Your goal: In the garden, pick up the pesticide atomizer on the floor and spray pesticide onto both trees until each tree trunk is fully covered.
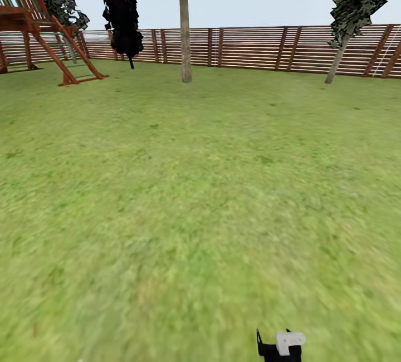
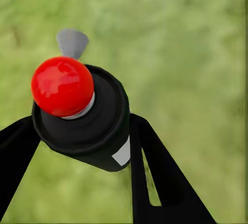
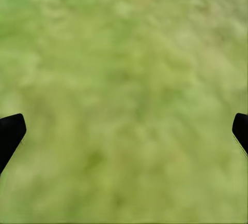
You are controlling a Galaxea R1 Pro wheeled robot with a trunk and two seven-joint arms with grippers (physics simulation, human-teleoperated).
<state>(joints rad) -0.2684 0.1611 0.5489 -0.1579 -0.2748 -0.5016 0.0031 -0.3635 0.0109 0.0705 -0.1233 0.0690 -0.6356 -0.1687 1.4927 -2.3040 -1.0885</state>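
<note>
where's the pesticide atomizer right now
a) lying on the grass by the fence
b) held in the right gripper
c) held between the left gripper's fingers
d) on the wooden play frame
c: in the left wrist view the pesticide atomizer, red dot on top, sits clamped between the two black fingers of the left gripper, while the right gripper is spread wide with nothing between its fingers, just grass beyond.
</note>
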